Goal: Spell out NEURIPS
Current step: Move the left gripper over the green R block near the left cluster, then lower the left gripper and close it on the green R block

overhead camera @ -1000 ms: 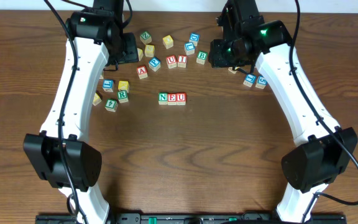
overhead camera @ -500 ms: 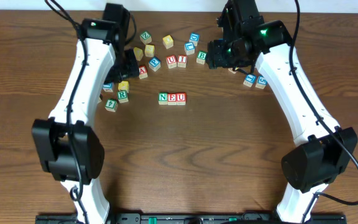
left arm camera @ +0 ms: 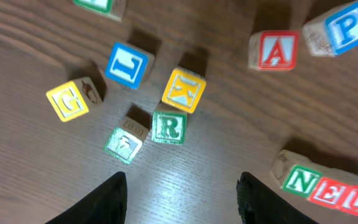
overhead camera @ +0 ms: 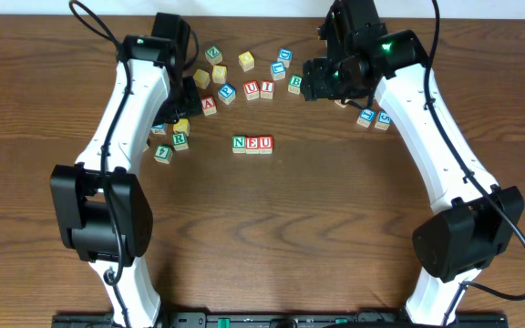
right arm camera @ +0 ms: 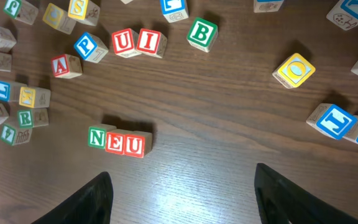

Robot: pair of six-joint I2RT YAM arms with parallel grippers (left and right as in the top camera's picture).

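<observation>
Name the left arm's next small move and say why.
Probably ease the left gripper forward and down over the green R cube. The row reads N, E, U, so R comes next, and it lies just ahead of the open, empty jaws. The yellow K cube crowds it, so go in carefully.

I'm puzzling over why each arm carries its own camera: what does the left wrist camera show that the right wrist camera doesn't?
Only the left wrist view: the left hand, its dark fingertips apart with nothing between them. Only the right wrist view: the right hand, likewise open, plus a loose red-lettered wooden U cube, a red I cube, a green B cube and a yellow-faced cube. Both: the wooden N-E-U row, the green R cube, the red A cube and the blue P cube.
</observation>
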